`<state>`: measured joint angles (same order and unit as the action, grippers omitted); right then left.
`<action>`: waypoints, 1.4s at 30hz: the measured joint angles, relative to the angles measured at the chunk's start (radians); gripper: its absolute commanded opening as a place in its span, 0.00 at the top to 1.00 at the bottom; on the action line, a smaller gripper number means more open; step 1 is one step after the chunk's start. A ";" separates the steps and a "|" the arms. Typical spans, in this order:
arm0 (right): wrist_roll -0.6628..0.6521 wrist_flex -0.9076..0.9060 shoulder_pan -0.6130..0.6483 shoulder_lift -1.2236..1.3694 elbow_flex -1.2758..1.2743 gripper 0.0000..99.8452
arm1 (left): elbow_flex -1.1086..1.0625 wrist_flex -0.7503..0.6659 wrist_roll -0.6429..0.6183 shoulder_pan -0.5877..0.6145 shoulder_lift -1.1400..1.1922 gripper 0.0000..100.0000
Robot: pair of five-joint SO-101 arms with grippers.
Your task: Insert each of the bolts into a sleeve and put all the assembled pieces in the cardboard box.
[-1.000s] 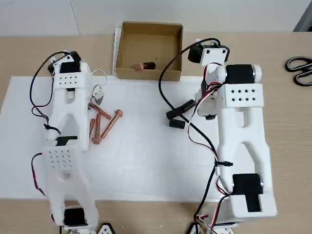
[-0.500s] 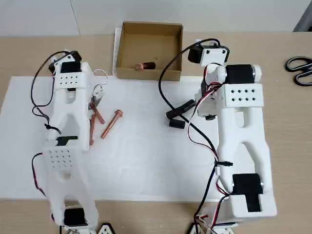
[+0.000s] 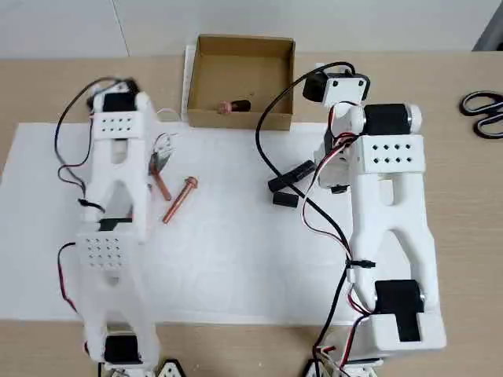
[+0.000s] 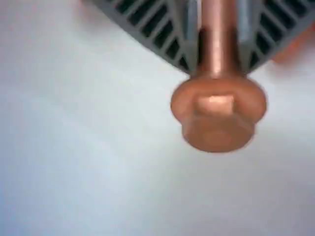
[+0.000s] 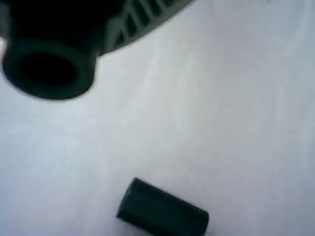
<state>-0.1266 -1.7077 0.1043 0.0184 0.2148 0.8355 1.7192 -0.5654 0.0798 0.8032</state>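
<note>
1. The white sheet (image 3: 236, 259) covers most of the table (image 3: 464, 251), and all the work happens on it.
2. The left arm (image 3: 116, 196) and the right arm (image 3: 389, 204) stand at opposite sides of the sheet, wrists toward the far edge.
3. The cardboard box (image 3: 236, 120) sits at that far edge, between the two wrists. One assembled piece (image 3: 234, 106) lies inside it, near the front wall.
4. The left gripper (image 4: 216, 29) is clenched on the shank of the held bolt (image 4: 218, 115), whose copper head sticks out past the ribbed fingers over the sheet. I cannot tell whether it is clear of the sheet.
5. The right gripper (image 3: 302, 169) is grasping the held sleeve (image 5: 48, 70), which is black, with its open end showing free of the fingers.
6. A loose bolt (image 3: 180, 199) lies slantwise on the sheet just beside the left gripper. A spare sleeve (image 5: 162, 214) lies on its side near the right gripper.
7. From where I stand, the step in hand looks like the mating of bolt and sleeve, which are well apart now.
   - Both should be lifted off the sheet before the arms meet over its middle.
   - The bolt's free end needs to be in line with the bore, not just near it.
   - One arm should hold steady while the other feeds slowly, because a tilted entry would jam or twist the part in its grip.
   - The grip on the sleeve should stay off its open end so the shank has room to go in.
</note>
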 measured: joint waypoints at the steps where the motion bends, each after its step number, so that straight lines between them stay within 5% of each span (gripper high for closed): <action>1: 0.000 0.000 0.000 0.000 0.000 1.00 | 0.009 0.002 0.011 -0.012 -0.015 0.99; 14: 0.000 0.000 0.000 -0.048 0.000 1.00 | -0.118 0.017 0.080 -0.129 -0.443 0.99; 30: 0.000 -0.005 0.000 -0.793 -0.218 1.00 | -0.525 0.015 0.117 -0.239 -1.227 0.99; 42: 0.028 0.172 0.048 -1.137 -0.657 1.00 | -1.056 -0.325 0.072 -0.307 -1.731 0.99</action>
<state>-0.0990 -1.5359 0.1519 -1.1185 -0.4419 -0.2202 1.3940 -0.4933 -0.2271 -0.9275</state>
